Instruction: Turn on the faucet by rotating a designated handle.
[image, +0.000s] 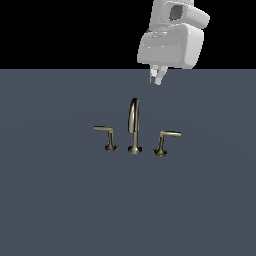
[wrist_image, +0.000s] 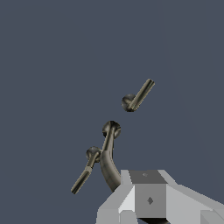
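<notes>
The faucet (image: 133, 126) stands mid-floor, its arched spout between two levers. The handle (image: 168, 138) is the lever on the exterior view's right, with a long pale arm on a leaning stem. The twin lever (image: 105, 136) with the dark-tipped arm is on the exterior view's left. My gripper (image: 157, 77) hangs above and in front of the faucet, clear of it, fingers close together and holding nothing. In the wrist view the handle (wrist_image: 141, 95), the spout (wrist_image: 108, 151) and the twin lever (wrist_image: 85, 171) show beyond my gripper (wrist_image: 148, 199).
The faucet sits on a flat dark grey-blue floor (image: 60, 200) that spreads all around it. Nothing else shows in either view.
</notes>
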